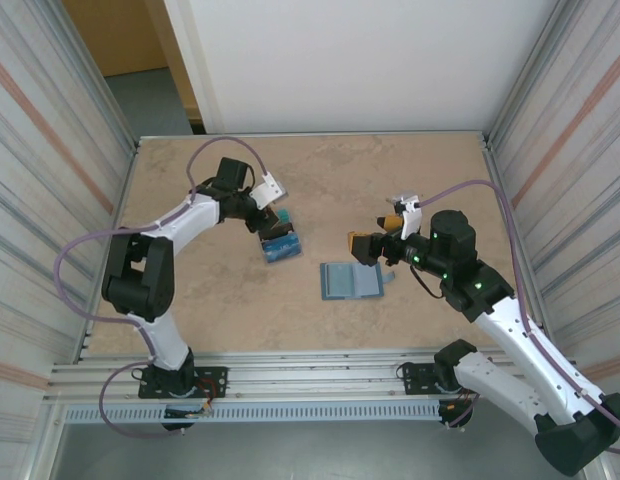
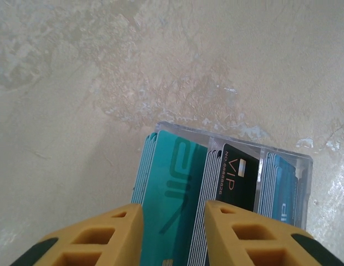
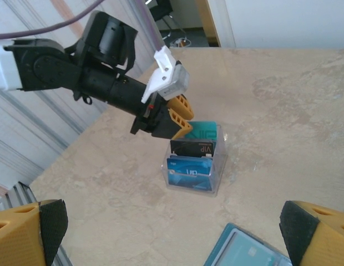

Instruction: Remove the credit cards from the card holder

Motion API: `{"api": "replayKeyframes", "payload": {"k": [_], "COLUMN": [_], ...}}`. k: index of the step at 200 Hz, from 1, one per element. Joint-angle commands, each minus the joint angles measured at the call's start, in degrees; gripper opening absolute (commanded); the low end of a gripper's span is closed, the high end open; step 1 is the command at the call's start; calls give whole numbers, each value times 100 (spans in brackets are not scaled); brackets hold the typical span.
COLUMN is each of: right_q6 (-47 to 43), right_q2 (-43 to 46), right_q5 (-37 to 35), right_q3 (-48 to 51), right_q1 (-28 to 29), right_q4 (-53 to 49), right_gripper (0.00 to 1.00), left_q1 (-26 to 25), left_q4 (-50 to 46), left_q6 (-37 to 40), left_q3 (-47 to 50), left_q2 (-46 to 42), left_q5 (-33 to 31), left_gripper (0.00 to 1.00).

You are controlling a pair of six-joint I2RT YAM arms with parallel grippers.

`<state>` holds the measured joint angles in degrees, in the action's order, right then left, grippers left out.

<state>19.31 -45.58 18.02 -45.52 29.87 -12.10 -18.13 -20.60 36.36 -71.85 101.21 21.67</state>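
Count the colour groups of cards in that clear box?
3: teal-green plastic cards at the end by the left claw, black VIP cards in the middle, blue cards at the other end. Others may be hidden.

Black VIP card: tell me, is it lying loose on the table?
No, the black VIP card stands in the clear box, between a teal card and a blue card.

Through the feeds I saw two matching arms. The white-shelled, black-jointed left arm [image 1: 168, 338] and its twin, the right arm [image 1: 515, 325], each trailed a looping lilac cable [image 1: 75, 255]. Small green lights [image 1: 418, 262] glowed on the right arm's black housing. The left gripper [image 2: 172, 235] had orange-yellow plastic fingers [image 2: 100, 238] with cut-out pockets and dark tips. A white angular bracket [image 3: 166, 77] capped its wrist.
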Motion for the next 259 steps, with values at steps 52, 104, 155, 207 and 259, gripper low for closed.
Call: {"api": "replayKeyframes", "payload": {"k": [52, 104, 155, 207, 259], "right_q6": [307, 582, 817, 1016, 1107], "right_q2": [295, 239, -69, -602, -1549], "right_q5": [-893, -1800, -2189, -2238, -2463], "right_q3": [50, -25, -98, -175, -373], "right_q1": [-69, -60, 38, 195, 694], "right_q4": [-123, -479, -925, -1455, -1863], "right_gripper": [99, 99, 99, 99, 88], "left_q1": [-33, -97, -271, -358, -314], "left_q4": [-170, 303, 672, 1313, 1710], "left_q6": [-288, -1539, -2658, -3644, -4420], "left_q3": [270, 1028, 1788, 2646, 3111], "left_q2": [-1222, -2499, -3619, -4645, -5173], "left_q5": [-386, -1005, -1446, -2063, -2377], "left_gripper": [38, 76, 99, 98, 99]}}
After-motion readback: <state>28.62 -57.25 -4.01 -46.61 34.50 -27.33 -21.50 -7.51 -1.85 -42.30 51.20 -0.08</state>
